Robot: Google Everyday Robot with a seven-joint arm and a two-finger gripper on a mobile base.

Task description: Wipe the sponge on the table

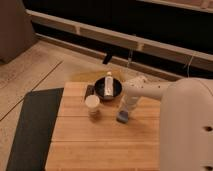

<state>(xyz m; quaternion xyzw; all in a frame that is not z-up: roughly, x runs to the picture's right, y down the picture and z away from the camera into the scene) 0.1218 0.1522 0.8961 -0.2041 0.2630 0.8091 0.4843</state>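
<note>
The wooden table (95, 145) fills the lower middle of the camera view. A small blue-grey sponge (122, 117) lies on its planks, right of centre. My gripper (125, 110) reaches down from the white arm (150, 90) and sits directly on top of the sponge, pressing it against the table. The sponge's upper part is hidden by the gripper.
A dark bowl (108, 89) holding a white bottle stands at the table's back edge. A cream cup (92, 105) stands left of the sponge. A dark grey mat (32, 125) lies on the floor to the left. My white body (187, 130) covers the table's right side.
</note>
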